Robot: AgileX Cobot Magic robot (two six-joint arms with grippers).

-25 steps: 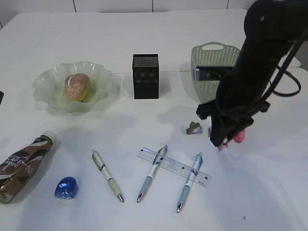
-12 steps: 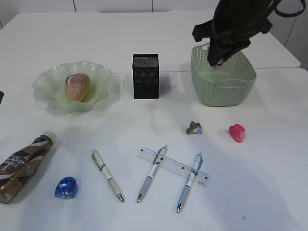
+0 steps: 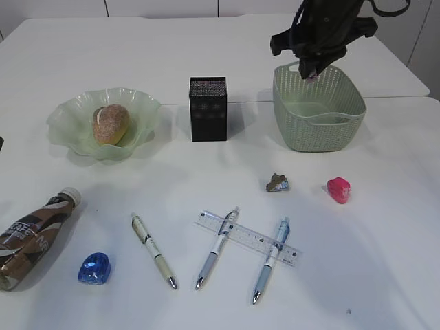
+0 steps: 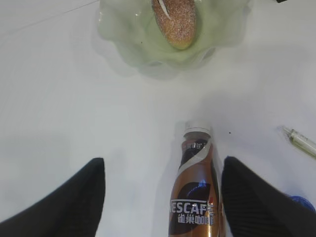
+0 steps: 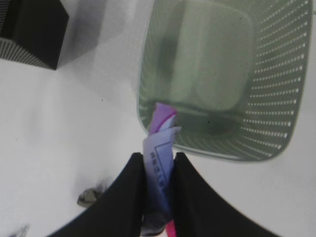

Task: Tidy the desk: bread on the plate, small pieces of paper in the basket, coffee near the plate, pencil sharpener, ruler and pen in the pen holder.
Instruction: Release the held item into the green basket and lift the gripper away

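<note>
Paper piece (image 5: 160, 165), pinched lengthwise between right fingers (image 5: 190, 197), points toward the basket (image 5: 276, 103); left fingers (image 4: 74, 197) spread.

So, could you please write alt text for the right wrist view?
The right hand grips a purple-and-white scrap of paper just above the near rim of an empty green basket. A black box stands at upper left, and a crumpled scrap lies on the white table.

Pale green perforated basket (image 3: 318, 110), black pen holder (image 3: 207, 108), purple-and-white paper (image 5: 160, 143).
</note>
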